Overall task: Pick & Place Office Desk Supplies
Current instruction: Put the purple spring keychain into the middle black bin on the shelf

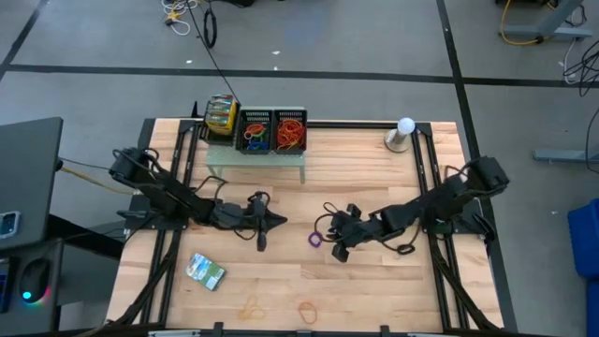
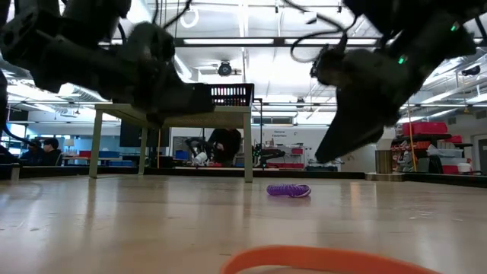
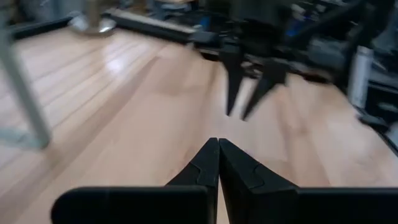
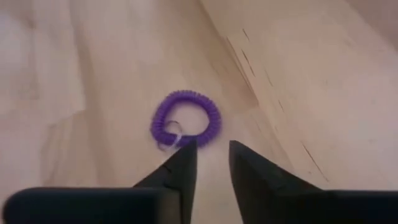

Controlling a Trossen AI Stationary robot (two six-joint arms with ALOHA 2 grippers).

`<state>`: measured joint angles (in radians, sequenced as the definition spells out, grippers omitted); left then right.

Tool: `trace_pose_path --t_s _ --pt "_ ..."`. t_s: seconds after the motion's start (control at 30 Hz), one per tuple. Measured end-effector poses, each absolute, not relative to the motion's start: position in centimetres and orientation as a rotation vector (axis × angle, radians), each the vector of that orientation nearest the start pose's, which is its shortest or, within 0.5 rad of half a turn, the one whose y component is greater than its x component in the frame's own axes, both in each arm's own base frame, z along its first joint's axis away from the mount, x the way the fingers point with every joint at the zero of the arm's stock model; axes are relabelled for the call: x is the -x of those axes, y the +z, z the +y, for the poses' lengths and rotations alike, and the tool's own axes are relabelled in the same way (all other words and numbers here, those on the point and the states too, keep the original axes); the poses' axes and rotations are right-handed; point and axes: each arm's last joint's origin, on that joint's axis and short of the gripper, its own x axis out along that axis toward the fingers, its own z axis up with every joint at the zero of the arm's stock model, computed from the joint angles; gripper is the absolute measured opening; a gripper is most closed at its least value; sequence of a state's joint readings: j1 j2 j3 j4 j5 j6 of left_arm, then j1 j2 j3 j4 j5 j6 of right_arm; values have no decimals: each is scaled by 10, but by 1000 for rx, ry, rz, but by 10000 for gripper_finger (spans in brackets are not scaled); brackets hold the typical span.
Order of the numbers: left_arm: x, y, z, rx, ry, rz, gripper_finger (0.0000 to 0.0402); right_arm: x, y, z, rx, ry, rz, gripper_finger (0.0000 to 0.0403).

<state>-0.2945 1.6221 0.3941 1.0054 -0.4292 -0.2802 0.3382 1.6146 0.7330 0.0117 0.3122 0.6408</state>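
My right pincer [image 4: 208, 163] hangs just over the purple coil band [image 4: 185, 119] lying mid-bench [image 1: 374, 281], tips parted a bit, gripping nothing. Left pincer [image 3: 217, 165] clenched empty, nearby. Green packet [image 1: 205, 271] by front-left edge.

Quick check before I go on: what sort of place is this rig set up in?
Probably a robotics lab or workshop, not an office: a wooden bench on a taped concrete floor, loose cables, and beyond it shelving with red bins under strip lights.

I see my right gripper [image 1: 329, 234] just beside the purple loop [image 1: 314, 240] — my left gripper [image 1: 276, 222] waits nearby.
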Motion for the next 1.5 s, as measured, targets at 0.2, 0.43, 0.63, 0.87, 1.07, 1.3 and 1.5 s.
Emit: trace_pose_path --t_s 0.2,0.43,0.63,0.87,1.07,1.3,1.5 --pt "-258 126 -64 276 238 203 39 -300 125 87 -340 -244 813 124" --pt "-258 124 -64 292 249 211 89 -321 109 86 -292 -225 853 125" --pt "-259 124 -61 306 238 217 99 -331 108 89 -237 -213 855 76" --pt "-260 123 -60 345 210 226 90 -331 110 91 -159 -222 840 14" --pt "-260 123 -57 368 309 194 90 -329 111 93 -74 -309 796 20" --pt "-259 123 -58 372 312 192 90 -330 117 95 123 -452 689 14" --pt "-261 125 -58 419 335 174 92 -331 126 101 311 -566 583 15"
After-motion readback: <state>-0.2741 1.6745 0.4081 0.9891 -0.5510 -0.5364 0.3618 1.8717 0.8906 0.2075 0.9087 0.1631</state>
